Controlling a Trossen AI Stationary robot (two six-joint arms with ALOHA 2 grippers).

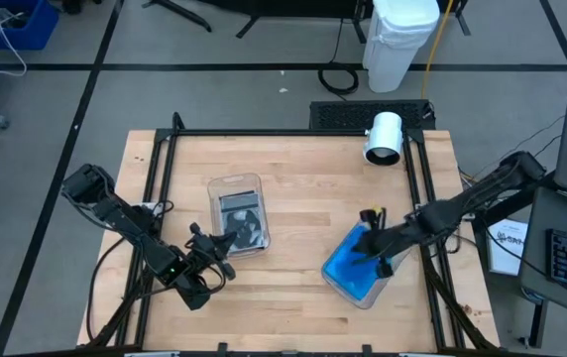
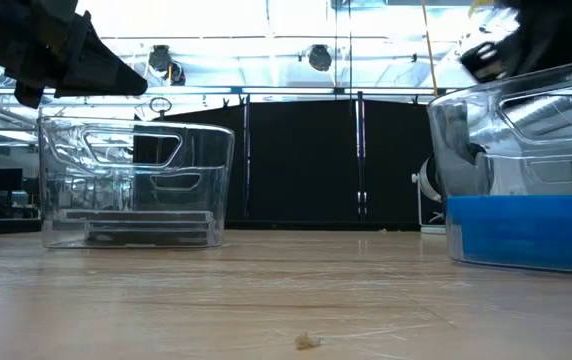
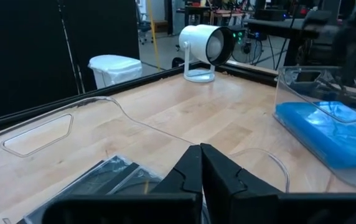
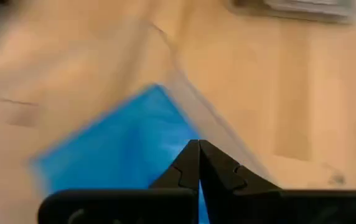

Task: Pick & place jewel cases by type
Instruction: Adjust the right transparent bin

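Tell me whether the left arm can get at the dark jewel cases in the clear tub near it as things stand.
Probably yes. The left hand hovers shut at the open-topped left tub, right beside the dark jewel cases, and nothing covers them. It would have to open first. The right hand is away at the blue tub.

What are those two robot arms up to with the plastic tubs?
They are sorting jewel cases by type. The blue cases lie in the right tub, the grey and dark cases in the left tub. The left gripper and right gripper each hover over their own tub, fingers shut and empty.
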